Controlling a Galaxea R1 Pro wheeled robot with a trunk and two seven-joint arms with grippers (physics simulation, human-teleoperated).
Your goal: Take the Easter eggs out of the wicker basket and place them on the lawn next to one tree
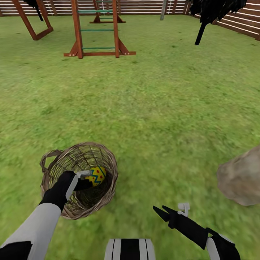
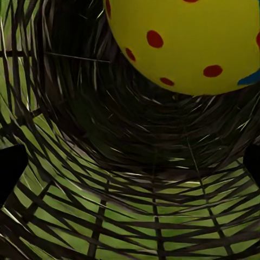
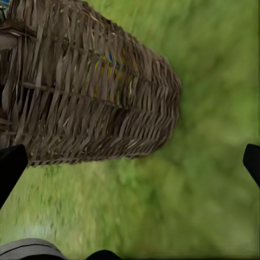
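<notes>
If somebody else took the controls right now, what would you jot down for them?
Left pincer: reached down inside the wicker basket, right by one Easter egg; whether it grips the egg cannot be told.
Right pincer: open, empty, hanging over the lawn beside the basket.
Eggs: only one is clearly seen, in the basket. The others cannot be made out.
Done: no egg lies on the grass yet.
Left: lift each egg out, carry all three to one tree and set them down beside it.

an egg lies in the basket on the lawn, a tree trunk to its right
</notes>
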